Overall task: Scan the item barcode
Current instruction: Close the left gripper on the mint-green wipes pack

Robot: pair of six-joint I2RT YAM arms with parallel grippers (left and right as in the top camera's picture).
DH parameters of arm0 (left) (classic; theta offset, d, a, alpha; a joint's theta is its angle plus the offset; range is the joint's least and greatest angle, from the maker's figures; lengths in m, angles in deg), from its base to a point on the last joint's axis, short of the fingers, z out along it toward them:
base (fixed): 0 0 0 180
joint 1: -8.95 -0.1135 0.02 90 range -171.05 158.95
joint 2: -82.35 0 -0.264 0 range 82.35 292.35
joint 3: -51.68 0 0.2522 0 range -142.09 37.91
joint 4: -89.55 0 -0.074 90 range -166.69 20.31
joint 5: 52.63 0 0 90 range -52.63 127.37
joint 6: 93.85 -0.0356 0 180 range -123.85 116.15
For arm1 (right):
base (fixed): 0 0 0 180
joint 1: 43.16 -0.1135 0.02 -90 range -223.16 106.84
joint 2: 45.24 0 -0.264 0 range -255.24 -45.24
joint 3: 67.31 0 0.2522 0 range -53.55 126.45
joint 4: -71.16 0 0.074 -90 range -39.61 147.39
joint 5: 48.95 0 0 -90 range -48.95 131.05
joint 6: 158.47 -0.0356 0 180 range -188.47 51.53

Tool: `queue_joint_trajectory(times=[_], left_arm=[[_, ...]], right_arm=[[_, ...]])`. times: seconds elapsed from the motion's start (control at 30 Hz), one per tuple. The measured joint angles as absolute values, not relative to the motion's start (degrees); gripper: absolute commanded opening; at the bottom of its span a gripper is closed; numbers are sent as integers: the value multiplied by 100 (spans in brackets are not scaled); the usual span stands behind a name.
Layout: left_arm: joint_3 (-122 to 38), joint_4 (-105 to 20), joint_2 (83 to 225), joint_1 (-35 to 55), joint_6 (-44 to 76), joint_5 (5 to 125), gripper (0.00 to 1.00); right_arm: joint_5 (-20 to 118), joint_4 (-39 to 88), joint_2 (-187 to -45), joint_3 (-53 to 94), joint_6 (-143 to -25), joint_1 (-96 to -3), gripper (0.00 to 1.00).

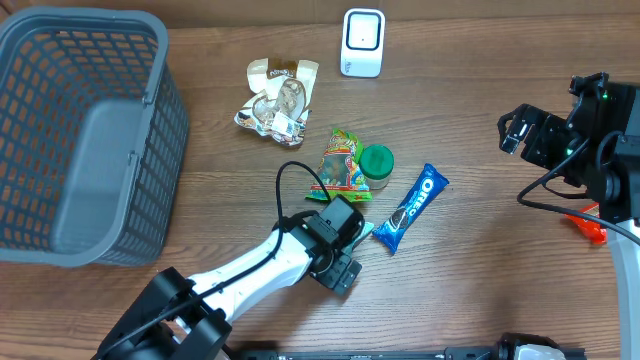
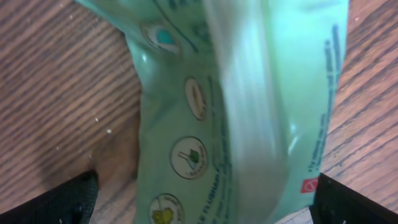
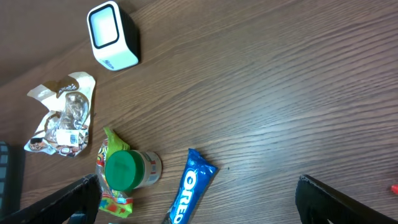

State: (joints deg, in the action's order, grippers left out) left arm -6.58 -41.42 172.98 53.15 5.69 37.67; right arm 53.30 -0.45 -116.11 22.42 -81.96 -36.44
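Note:
A pale green packet [image 2: 242, 112] with round printed emblems fills the left wrist view and lies on the wooden table. My left gripper [image 2: 208, 211] is open, low over it, one dark finger [image 2: 62, 199] on each side. From overhead only a teal corner of the packet [image 1: 366, 228] shows beside the left gripper [image 1: 345, 243]. The white scanner [image 1: 362, 42] stands at the far edge, also in the right wrist view [image 3: 112, 36]. My right gripper [image 1: 520, 130] hangs open and empty at the right [image 3: 205, 208]. No barcode shows.
A blue Oreo pack [image 1: 412, 207] lies just right of the left gripper. A green-lidded jar [image 1: 376, 165] and a colourful candy bag [image 1: 342, 165] sit behind it. A crumpled silver wrapper [image 1: 275, 100] lies farther back. A grey basket [image 1: 80, 140] stands at the left.

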Motion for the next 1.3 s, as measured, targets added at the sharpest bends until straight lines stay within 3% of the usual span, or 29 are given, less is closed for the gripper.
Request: queue_joint_trajectory(times=[0.37,0.6,0.77,1.3], left_arm=[[-620,-4450,17298,5398,845,3454,95],[-618,-4584,17298,5398,945,3448,70],[-585,-4630,17298,5398,934,3450,68],[-557,-4678,17298,5398,936,3507,35]], right_arm=[[5328,-45,-11611,2242,-8196,-3644,100],[5330,-47,-11611,2242,-8194,-3644,100],[5328,-49,-11611,2242,-8192,-3644,100],[5374,-47,-11611,2242,-8196,-3644,100]])
